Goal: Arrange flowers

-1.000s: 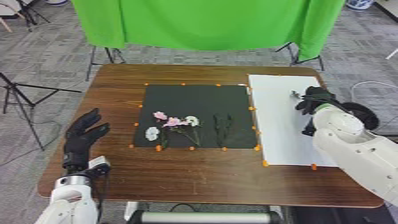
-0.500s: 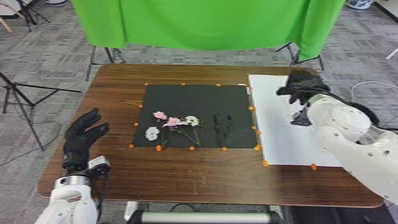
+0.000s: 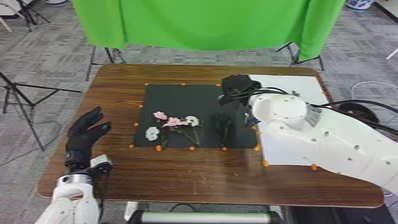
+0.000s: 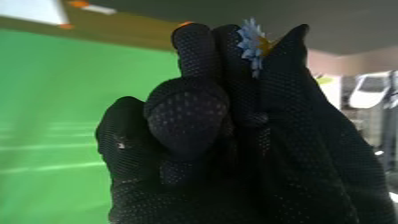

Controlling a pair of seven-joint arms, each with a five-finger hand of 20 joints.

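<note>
In the head view, my right hand is over the upper right part of the black mat. The right wrist view shows this hand with its fingers closed on a pale blue flower with a yellow-orange centre, which pokes out between the fingertips. Pink flowers, a white flower and another white bloom lie on the mat's lower left part, with thin stems. Dark green leaves lie to their right. My left hand is open at the table's left side.
A white sheet lies right of the mat, partly under my right arm. Orange markers line the edges of mat and sheet. Brown tabletop extends in front of the mat. A green cloth hangs behind the table.
My right hand has moved left from above the white sheet to the black mat, its arm now reaching across the sheet. My left hand and the flowers on the mat have stayed put.
</note>
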